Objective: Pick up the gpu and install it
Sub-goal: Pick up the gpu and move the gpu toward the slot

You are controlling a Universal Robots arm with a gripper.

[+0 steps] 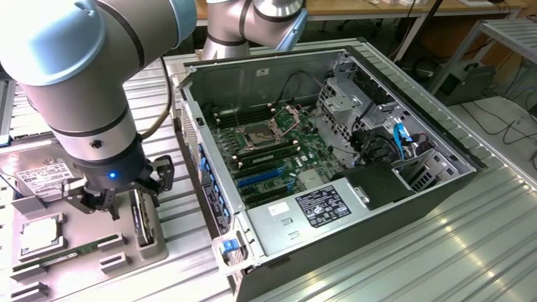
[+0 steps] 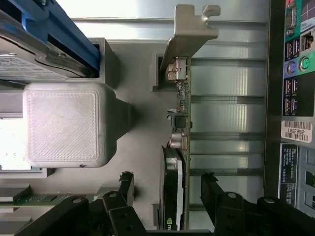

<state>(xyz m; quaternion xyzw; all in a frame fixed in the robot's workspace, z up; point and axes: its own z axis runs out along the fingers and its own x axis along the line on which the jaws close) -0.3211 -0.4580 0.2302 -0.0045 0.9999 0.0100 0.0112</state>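
Observation:
The gpu (image 1: 142,219) stands on its edge in a slot of the grey fixture tray (image 1: 155,253), at the exterior view's left beside the computer case. In the wrist view I look along the gpu's (image 2: 179,147) edge: silver end bracket (image 2: 189,29), green board and black shroud (image 2: 171,191). My gripper (image 1: 124,196) hangs just above it. The gripper (image 2: 168,184) is open, one black finger (image 2: 126,187) on the shroud side and the other finger (image 2: 210,189) on the board side. Both stand apart from the card.
The open computer case (image 1: 436,135) lies on the metal table, its motherboard with blue slots (image 1: 258,179) facing up. The tray also holds a white-labelled hard drive (image 1: 42,176), a processor (image 1: 39,234) and a memory stick (image 1: 71,255). A grey printed block (image 2: 64,128) stands near the gripper.

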